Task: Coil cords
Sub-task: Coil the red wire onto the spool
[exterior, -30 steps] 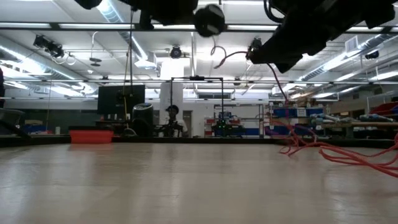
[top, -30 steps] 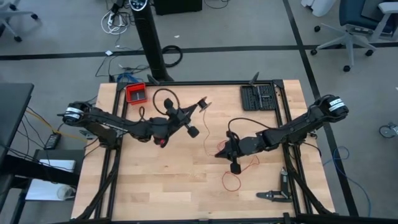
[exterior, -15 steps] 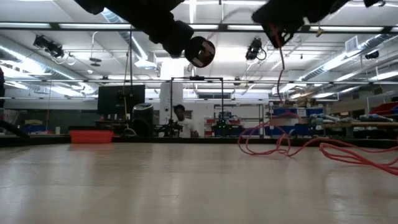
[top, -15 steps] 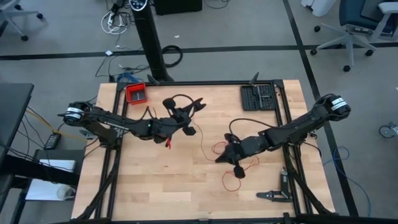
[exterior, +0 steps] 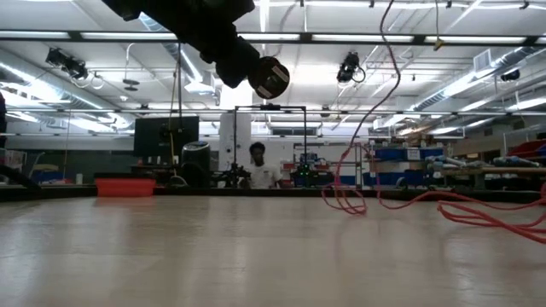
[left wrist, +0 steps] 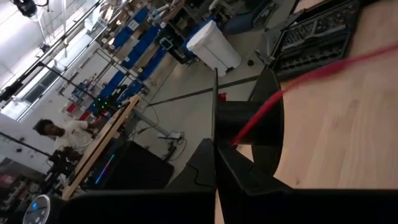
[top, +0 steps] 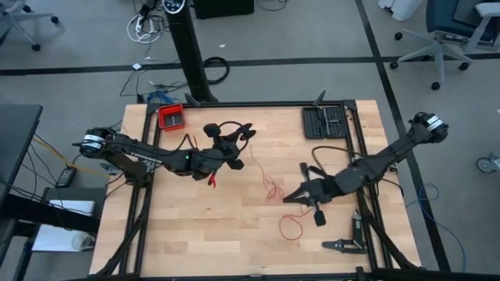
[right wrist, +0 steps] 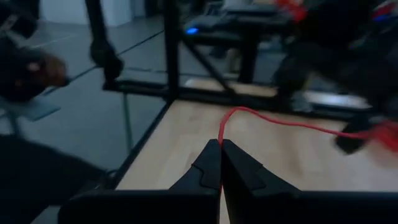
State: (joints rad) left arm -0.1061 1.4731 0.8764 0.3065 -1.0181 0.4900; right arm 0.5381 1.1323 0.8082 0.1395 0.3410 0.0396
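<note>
A thin red cord runs across the wooden table between my two grippers. My left gripper is above the table's middle, toward the far side, and is shut on the rim of the black spool that the cord comes off. My right gripper is right of centre, raised off the table, and is shut on the cord farther along. Small loops hang close to the right gripper. A larger loop lies on the table toward the near edge. In the low view the cord drops from above to loops resting on the table. My left gripper pinches the spool's thin rim between its two shut fingers, and the cord leaves beside the fingertips. The fingers lie about level and point toward the table's right. The cord runs off slack toward the right arm, clear of the table there. My right gripper pinches the cord between its shut fingertips, with the fingers about level and pointing toward the table's left. The cord rises from the tips and curves away. Below the gripper it hangs slack, with its lower loops on the table.
A red tray sits at the far left of the table. A black tool case lies at the far right, and a hand tool lies near the right front corner. A person stands in the room beyond.
My right gripper has risen and gone toward the table's right edge, out of the top of the low view. It has drawn the cord up, so one strand now hangs from above to the loops on the table. My left gripper has rolled about its own axis and sunk a little.
</note>
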